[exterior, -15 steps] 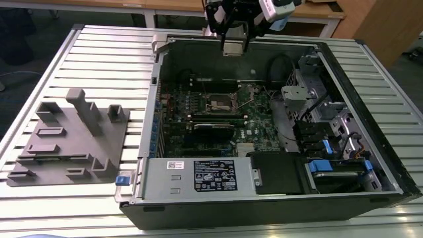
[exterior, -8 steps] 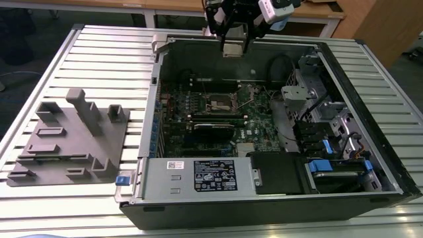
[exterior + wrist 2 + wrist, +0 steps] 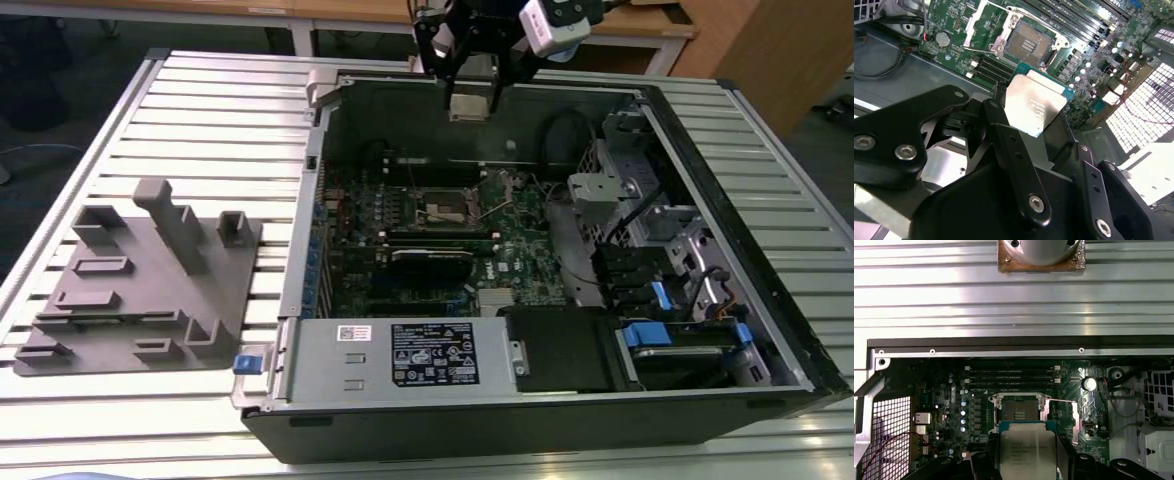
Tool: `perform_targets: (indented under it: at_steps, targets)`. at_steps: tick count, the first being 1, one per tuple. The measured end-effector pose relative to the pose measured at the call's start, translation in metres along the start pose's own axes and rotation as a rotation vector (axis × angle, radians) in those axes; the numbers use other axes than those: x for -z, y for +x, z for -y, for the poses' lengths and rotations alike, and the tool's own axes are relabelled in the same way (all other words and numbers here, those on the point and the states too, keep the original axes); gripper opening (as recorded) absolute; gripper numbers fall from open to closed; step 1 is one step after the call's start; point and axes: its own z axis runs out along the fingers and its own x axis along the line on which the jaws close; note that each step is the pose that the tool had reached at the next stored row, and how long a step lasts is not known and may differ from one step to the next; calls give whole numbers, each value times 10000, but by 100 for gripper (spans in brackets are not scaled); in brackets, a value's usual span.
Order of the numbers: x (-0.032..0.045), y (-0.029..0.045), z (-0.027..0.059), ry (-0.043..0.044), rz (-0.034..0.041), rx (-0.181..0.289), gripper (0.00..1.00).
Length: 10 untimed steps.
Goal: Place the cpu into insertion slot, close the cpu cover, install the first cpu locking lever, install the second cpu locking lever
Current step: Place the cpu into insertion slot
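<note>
My gripper (image 3: 470, 98) hangs over the far edge of the open computer case and is shut on the cpu (image 3: 469, 108), a small silver-tan square. In both wrist views the cpu (image 3: 1035, 102) (image 3: 1026, 452) sits between my black fingers (image 3: 1004, 135), held by its edges. The insertion slot (image 3: 446, 205) (image 3: 1027, 42) (image 3: 1019, 410) lies bare on the green board, well below and in front of the cpu. The cpu cover (image 3: 974, 24) (image 3: 1074, 421) stands raised beside the slot, on the coin-battery side.
A grey moulded fixture (image 3: 134, 280) lies on the slatted metal table (image 3: 214, 110) at the exterior view's left. Inside the case are a labelled grey power supply (image 3: 400, 355), drive bays with blue tabs (image 3: 654, 300) and cables (image 3: 574, 130).
</note>
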Motion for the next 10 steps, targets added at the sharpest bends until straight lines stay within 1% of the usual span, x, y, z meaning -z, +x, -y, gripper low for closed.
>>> perform_targets:
  at_steps: [10]
  targets:
    - [-13, 0, 1, -3, 1, 1, 54]
